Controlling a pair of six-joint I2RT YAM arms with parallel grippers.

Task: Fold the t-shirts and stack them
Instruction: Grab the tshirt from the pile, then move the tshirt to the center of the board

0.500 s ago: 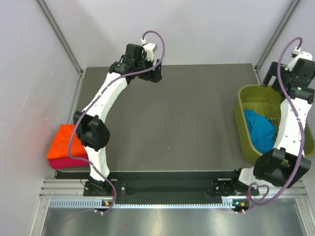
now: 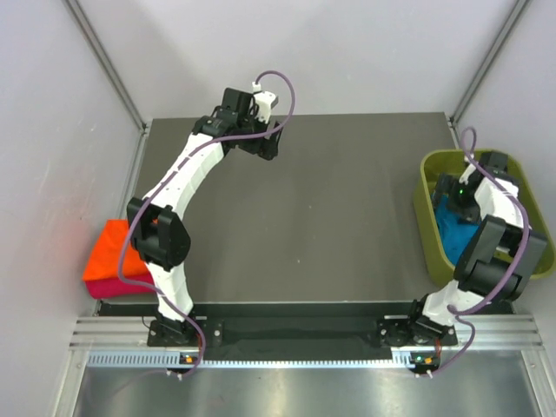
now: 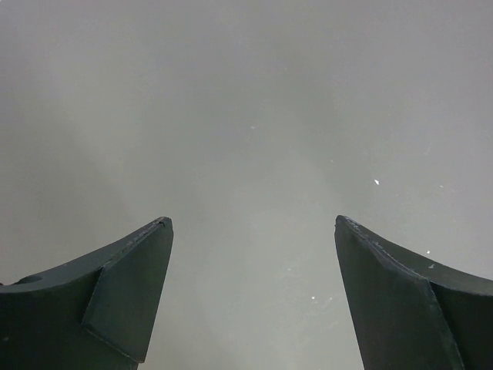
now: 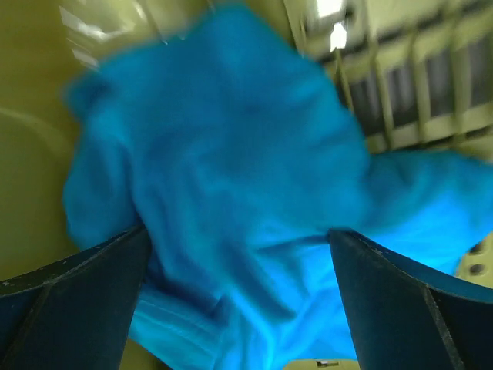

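Right gripper (image 4: 239, 243) is being dropped into the olive-green basket (image 2: 424, 217), jaws fully spread, nothing gripped yet.

Versus half a second back, the right arm (image 2: 499, 252) is being folded down from above the basket's far rim to just over the crumpled teal-blue t-shirt (image 4: 231, 154), which is lying inside the basket. The wrist view is being blurred by motion. Cloth is being framed between the jaws, but contact cannot be told. Left gripper (image 3: 250, 231) is being held wide open and empty over the far part of the table (image 2: 347, 226), barely shifted. Orange t-shirt (image 2: 109, 248) is being kept folded on the magenta-pink t-shirt (image 2: 109, 285) at the table's left edge. Judged: pick-up of the last shirt is being started, with its folding and stacking yet to be done.
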